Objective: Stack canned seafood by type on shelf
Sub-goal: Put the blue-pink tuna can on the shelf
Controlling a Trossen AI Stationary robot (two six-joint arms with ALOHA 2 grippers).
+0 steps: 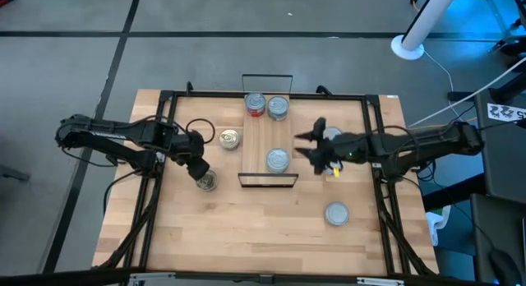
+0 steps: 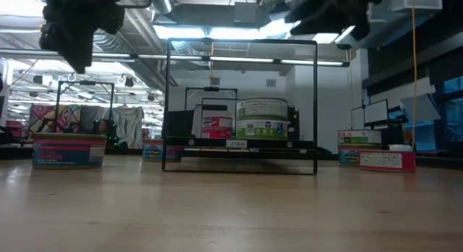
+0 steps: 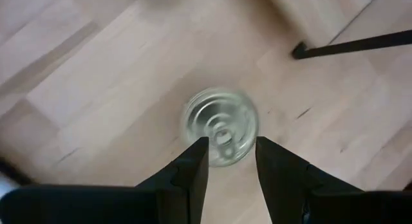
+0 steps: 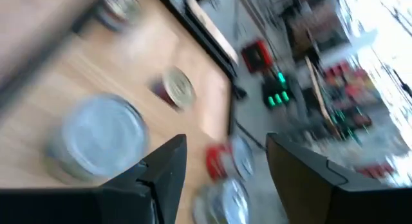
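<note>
The high view looks straight down on the whole table [image 1: 271,228], from far enough off to take in the grey floor around it. The low view sits at tabletop height, facing level across the boards into the room, the shelf [image 2: 241,145] at frame centre. The left wrist view looks down, close, on one tin [image 3: 220,126]. The right wrist view tilts across the shelf's tins. High and low views share the shelf [image 1: 268,134].

bench [image 1: 271,228]: pale wood planks, matt, visible grain | shelf [image 1: 267,138]: light wood board, thin black wire end frames | tins [image 1: 278,160]: shiny ribbed metal tops, glossy printed labels | left end effector [image 3: 225,161]: matt black fingers
</note>
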